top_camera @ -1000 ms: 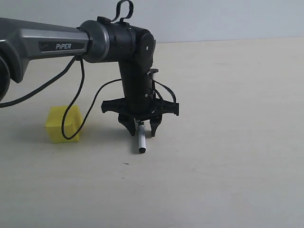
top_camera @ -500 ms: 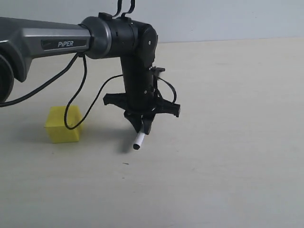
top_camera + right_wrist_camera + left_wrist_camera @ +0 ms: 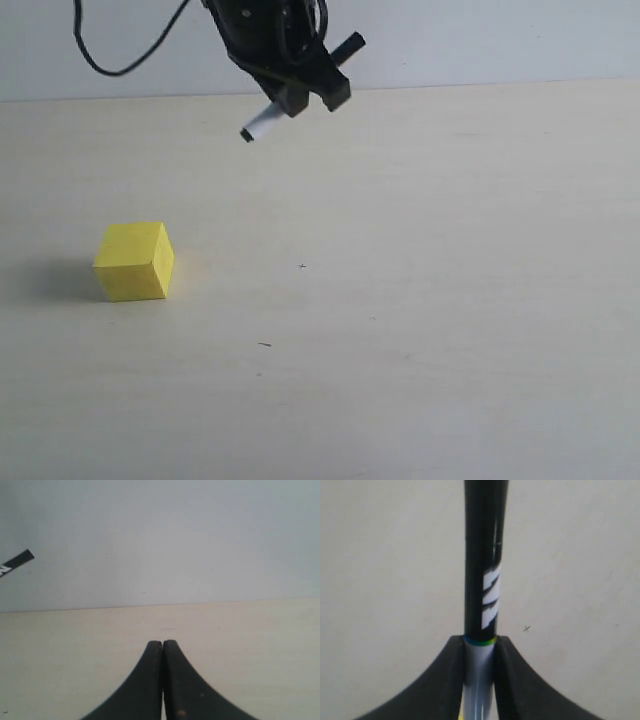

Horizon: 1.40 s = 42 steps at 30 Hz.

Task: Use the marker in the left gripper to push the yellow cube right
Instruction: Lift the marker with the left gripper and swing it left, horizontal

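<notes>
My black two-fingered left pincer (image 3: 292,100) is pinching the slim marker (image 3: 258,125), white in the barrel and black toward the cap. The fingers (image 3: 454,680) press on the barrel from either side (the wrist view shows this best). A second ago I hung low over the pale beige surface (image 3: 450,320) with my fingers spread around the marker, whose end was down near the surface. Now I am raised to the top of the exterior view. The marker is well clear of the surface and tilted, its white end lower and to the left, its black end up to the right. The small bright yellow cube (image 3: 135,262) sits where it was, on the surface at the left, well apart from the marker. My right pincer (image 3: 162,647) is pressed together on nothing.
</notes>
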Tool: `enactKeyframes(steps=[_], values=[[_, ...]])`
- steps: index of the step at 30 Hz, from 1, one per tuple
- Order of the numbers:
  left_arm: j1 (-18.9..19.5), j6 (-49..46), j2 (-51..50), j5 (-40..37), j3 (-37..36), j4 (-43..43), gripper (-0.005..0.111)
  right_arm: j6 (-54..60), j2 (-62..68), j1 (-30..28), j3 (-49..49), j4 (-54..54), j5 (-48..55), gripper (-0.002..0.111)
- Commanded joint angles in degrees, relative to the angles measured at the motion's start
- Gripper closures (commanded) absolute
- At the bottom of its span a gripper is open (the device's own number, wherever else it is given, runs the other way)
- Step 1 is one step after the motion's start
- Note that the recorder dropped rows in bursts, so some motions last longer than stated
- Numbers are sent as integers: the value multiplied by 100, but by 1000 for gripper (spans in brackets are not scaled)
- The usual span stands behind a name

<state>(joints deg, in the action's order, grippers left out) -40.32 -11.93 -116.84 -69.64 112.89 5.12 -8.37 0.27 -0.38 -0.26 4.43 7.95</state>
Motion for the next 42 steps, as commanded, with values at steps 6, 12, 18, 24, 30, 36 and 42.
enactKeyframes(steps=[6, 12, 18, 24, 30, 36, 42], values=[[413, -1262, 1152, -32, -1371, 888, 107, 26, -27, 5, 26, 9, -27, 108], [1712, -1648, 1882, -32, -2859, 926, 107, 26, -27, 5, 26, 9, -27, 108], [2942, -1662, 1937, -32, -3942, 948, 107, 13, -27, 5, 26, 9, -27, 108], [3304, -3848, 1858, -32, -4714, 992, 107, 26, -27, 5, 26, 9, -27, 108], [3691, -4613, 2054, 1630, -5669, 1106, 107, 15, -27, 5, 26, 9, -27, 108], [3969, -5079, 1700, 2453, -5954, 1185, 107, 15, -27, 5, 26, 9, -27, 108], [3969, -7181, 1678, 2918, -5954, -161, 107, 15, -27, 5, 26, 9, -27, 108]])
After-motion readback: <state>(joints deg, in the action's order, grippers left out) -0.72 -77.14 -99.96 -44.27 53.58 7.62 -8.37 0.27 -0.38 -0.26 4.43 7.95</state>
